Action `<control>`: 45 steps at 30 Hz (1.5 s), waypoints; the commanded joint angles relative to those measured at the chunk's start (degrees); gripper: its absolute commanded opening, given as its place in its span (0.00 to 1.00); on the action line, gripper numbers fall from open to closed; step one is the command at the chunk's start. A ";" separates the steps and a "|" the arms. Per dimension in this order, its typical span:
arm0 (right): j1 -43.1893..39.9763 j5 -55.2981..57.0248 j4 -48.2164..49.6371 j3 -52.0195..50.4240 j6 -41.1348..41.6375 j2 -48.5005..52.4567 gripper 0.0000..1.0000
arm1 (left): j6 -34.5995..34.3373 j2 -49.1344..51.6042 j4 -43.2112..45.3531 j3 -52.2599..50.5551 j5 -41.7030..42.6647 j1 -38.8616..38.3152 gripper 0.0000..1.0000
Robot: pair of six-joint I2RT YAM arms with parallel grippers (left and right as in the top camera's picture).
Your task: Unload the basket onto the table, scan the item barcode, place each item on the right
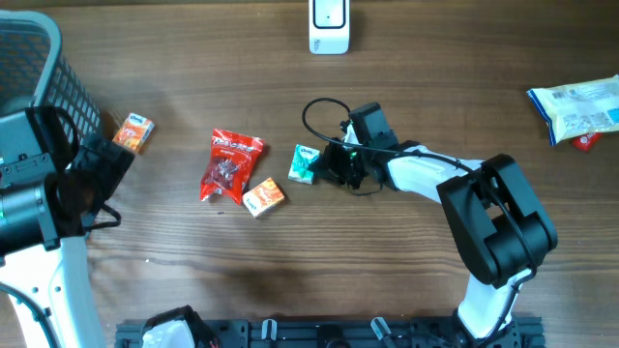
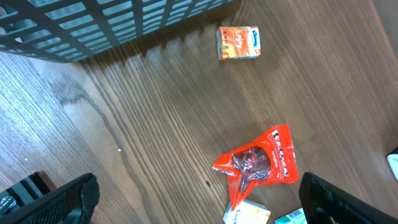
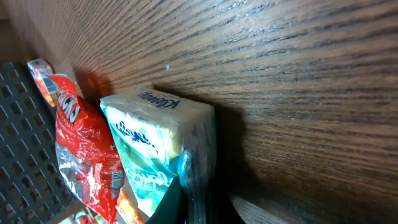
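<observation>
The item, a green tissue pack, lies on the wooden table just left of centre. In the right wrist view the green tissue pack fills the lower left. My right gripper is at the pack's right edge. Its jaws are shut, with the pack's wrapper edge pinched between them. My left gripper hangs open above the table at the left, nothing between its fingers. A corner of the green pack with barcode stripes peeks in at the bottom of the left wrist view. A white scanner stands at the back edge.
A red snack bag and a small orange pack lie just left of the green pack. Another orange tissue pack sits beside the blue-grey mesh basket at far left. A white-blue bag lies at far right.
</observation>
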 commanded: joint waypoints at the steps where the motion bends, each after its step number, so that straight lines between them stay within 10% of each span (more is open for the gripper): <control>1: 0.33 5.35 -0.26 -1.62 0.15 3.43 0.04 | 0.00 0.02 0.15 0.00 0.50 0.42 1.00; 10: -6.99 -20.44 9.05 -1.01 -6.10 -0.70 0.04 | 0.00 0.02 0.17 0.00 0.50 0.42 1.00; 18: -16.98 -58.64 37.33 -0.98 3.80 -1.05 0.04 | 0.00 0.02 0.20 0.00 0.50 0.42 1.00; 26: -19.87 -58.53 53.55 -1.20 22.64 -1.16 0.04 | 0.02 0.02 -0.13 0.00 0.48 0.42 1.00; 45: -25.81 -56.96 48.17 -0.98 24.63 -1.31 0.04 | 0.02 0.02 -0.09 0.00 0.48 0.42 1.00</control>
